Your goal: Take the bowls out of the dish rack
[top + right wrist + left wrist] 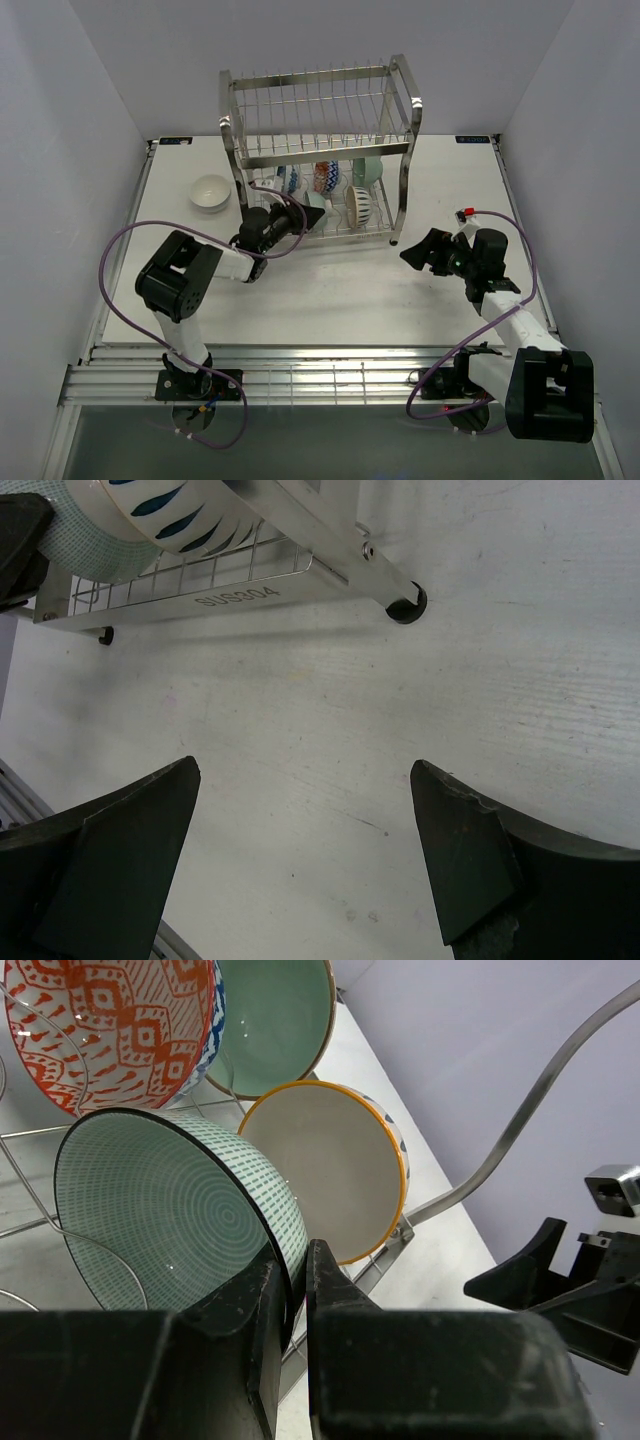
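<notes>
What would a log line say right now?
left gripper: shut on green-patterned bowl in dish rack | right gripper: open above table | white bowl: on table

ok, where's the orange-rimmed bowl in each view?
Top external: orange-rimmed bowl, lower tier of the dish rack, right front.
Left wrist: centre, behind the green-patterned bowl.
Right wrist: top edge, blue-drop outside only.
Shared landmark: the rack's wire base under it.

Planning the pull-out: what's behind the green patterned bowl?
Behind the green patterned bowl: an orange-rimmed bowl, its lower left edge covered; further back a plain mint bowl and a red-patterned bowl.
</notes>
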### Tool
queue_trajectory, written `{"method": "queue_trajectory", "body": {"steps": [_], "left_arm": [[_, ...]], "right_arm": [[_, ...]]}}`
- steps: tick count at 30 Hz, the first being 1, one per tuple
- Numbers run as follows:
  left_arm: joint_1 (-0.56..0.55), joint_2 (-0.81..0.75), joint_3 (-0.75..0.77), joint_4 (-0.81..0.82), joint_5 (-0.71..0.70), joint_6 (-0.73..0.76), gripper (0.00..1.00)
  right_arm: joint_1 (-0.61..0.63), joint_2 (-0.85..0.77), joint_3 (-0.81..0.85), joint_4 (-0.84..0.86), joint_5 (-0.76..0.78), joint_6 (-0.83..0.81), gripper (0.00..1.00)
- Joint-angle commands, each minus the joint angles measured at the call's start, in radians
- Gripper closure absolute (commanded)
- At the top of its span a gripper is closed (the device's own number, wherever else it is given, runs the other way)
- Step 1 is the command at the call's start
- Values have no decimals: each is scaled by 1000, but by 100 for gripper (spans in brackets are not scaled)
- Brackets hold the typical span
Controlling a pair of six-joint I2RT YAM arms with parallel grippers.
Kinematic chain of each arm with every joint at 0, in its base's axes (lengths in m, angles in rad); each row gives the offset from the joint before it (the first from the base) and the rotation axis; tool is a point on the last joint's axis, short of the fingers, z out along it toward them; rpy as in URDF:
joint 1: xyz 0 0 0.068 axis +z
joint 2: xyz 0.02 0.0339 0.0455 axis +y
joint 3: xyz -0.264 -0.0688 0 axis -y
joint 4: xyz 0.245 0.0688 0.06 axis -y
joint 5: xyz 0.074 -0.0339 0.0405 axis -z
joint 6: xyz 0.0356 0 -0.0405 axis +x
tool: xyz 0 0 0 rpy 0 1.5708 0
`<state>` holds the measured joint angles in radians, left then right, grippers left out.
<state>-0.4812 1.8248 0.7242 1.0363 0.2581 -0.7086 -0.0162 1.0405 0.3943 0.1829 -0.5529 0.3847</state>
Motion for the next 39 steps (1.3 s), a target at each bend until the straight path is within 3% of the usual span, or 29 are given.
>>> {"method": "queue_trajectory", "body": {"steps": [1, 21, 27, 39], "left_arm": [[27, -9, -17, 189, 38, -67, 100], [62, 94, 15, 387, 216, -226, 100], [66, 74, 31, 352, 286, -221, 100], [85, 111, 50, 469, 360, -382, 100]], "right_arm": [[9, 10, -6, 27, -8, -10, 8], [9, 20, -5, 29, -5, -15, 8], [9, 16, -6, 29, -7, -15, 8], [7, 12, -6, 30, -10, -15, 8]]}}
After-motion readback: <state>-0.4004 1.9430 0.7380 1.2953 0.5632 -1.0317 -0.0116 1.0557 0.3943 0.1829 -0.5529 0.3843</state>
